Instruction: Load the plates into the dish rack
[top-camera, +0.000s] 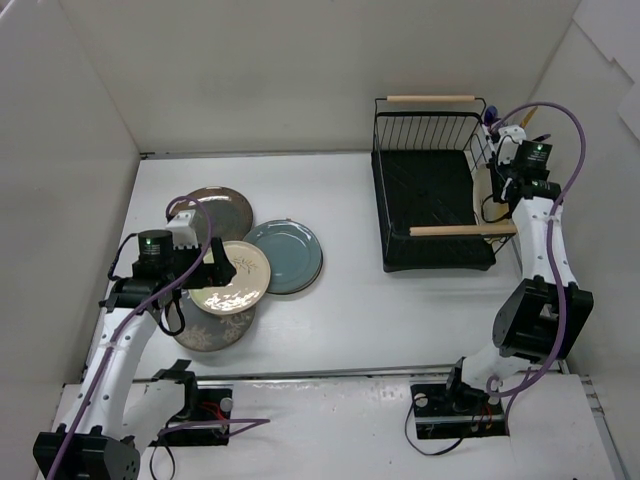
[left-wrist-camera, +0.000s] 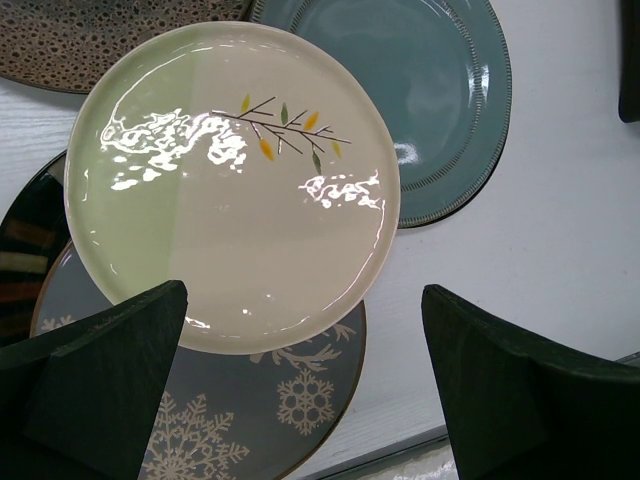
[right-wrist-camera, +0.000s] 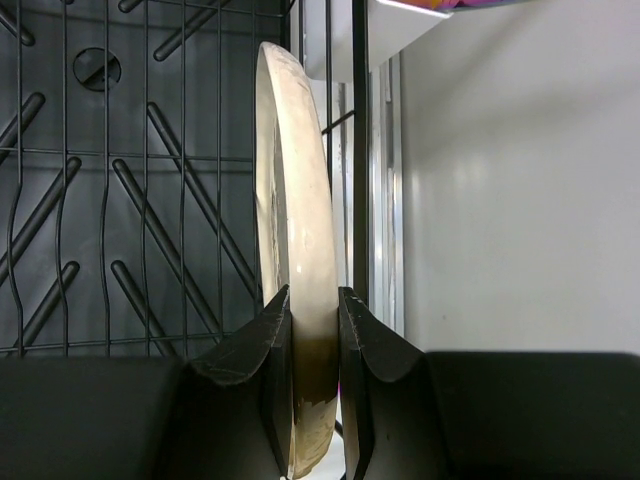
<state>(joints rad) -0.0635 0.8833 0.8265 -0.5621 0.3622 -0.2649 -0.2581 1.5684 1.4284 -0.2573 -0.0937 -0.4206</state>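
Note:
Several plates lie overlapping on the table at the left: a brown-bronze one (top-camera: 215, 208), a teal one (top-camera: 287, 255), a cream one with a leaf twig (top-camera: 235, 278) on top, and a dark grey snowflake one (top-camera: 213, 330) beneath. My left gripper (top-camera: 222, 268) hovers open over the cream plate (left-wrist-camera: 230, 180), with its near rim between the fingers and untouched. The black wire dish rack (top-camera: 430, 200) stands at the back right. My right gripper (top-camera: 497, 192) is shut on a beige plate (right-wrist-camera: 298, 190), held upright on edge among the rack's wires (right-wrist-camera: 100, 150) at its right side.
The teal plate (left-wrist-camera: 430, 80), brown plate (left-wrist-camera: 80, 40), snowflake plate (left-wrist-camera: 260, 410) and a dark glossy plate edge (left-wrist-camera: 25, 240) surround the cream one. White walls enclose the table. The rack has two wooden handles (top-camera: 430, 99). A utensil cup (top-camera: 492, 125) hangs at its right.

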